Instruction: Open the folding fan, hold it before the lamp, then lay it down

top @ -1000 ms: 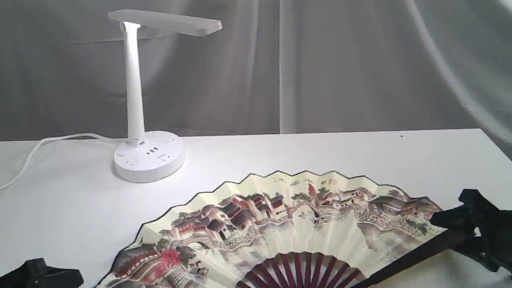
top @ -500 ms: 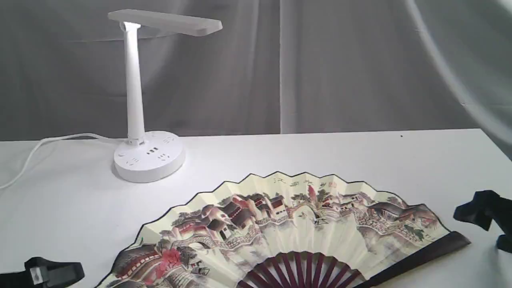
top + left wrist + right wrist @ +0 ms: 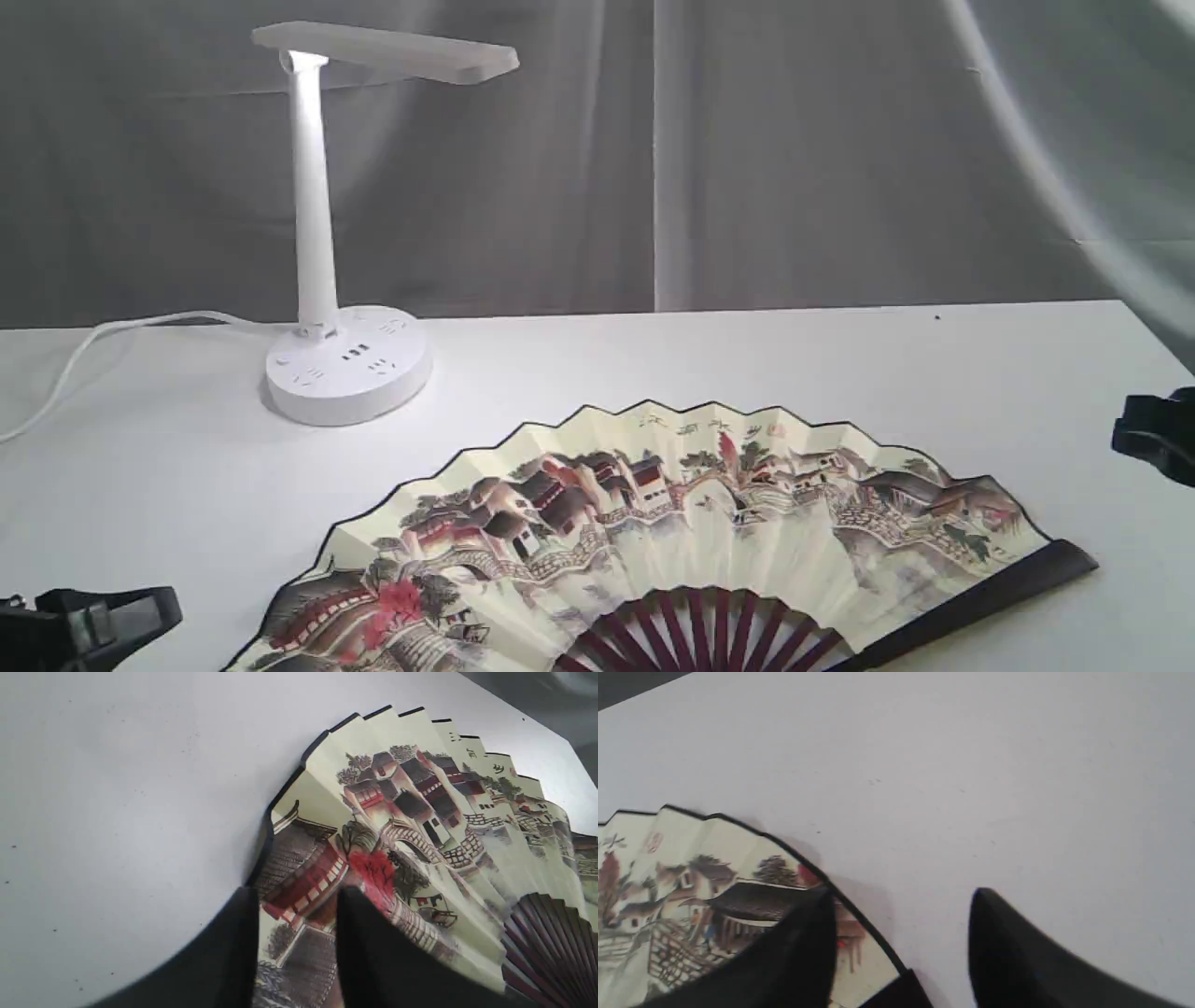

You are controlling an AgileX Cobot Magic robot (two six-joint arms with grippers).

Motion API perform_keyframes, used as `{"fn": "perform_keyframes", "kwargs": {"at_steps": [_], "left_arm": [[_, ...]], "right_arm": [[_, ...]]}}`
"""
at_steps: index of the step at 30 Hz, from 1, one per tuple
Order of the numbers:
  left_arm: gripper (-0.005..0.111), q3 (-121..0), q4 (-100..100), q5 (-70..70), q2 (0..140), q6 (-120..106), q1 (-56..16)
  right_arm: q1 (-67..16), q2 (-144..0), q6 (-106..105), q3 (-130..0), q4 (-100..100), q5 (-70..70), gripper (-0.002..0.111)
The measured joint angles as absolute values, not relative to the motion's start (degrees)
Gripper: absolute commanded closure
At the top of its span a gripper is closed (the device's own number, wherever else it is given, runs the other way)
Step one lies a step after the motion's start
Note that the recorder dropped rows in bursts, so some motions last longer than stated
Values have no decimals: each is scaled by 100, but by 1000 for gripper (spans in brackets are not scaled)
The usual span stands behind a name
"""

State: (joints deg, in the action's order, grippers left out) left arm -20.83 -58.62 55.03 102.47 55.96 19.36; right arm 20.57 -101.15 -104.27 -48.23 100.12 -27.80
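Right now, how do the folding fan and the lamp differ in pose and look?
The folding fan lies flat and spread open; the lamp stands upright. The fan is cream, painted, with maroon ribs; the lamp is plain white. Both rest on the white table, apart.

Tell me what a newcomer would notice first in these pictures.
The folding fan stands out most: spread open and lying flat at the near side of the white table, its painted village facing up. Behind it to the left, the white lamp stands upright. The left gripper and right gripper, both open and holding nothing, sit off the fan's ends.
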Motion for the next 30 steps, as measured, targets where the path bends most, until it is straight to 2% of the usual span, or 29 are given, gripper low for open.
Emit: {"fn": "perform_keyframes", "kwargs": {"at_steps": [3,6,16,20,26,30], "left_arm": [[88,-2083,-5862,5517,10247,5574,1936],[89,-2083,-5862,5517,10247,5537,1936],[89,-2083,-5684,5593,10247,5447,1936],[89,-2083,-5671,5605,10247,5447,1936],[89,-2083,-5654,5663,10247,5438,1936],[89,-2083,-5654,5660,10247,5438,1936]], "right_arm": [[1760,-10028,-11137,-4943,10012,-2793,94],[1436,-10024,-11801,-5182,10003,-2793,101],[329,-10015,-12215,-6005,9485,-1718,102],[-157,-10002,-12215,-6111,8455,-689,102],[-1059,-10133,-12215,-6111,7011,2439,99],[-1279,-10258,-12215,-6111,6266,3443,96]]}}
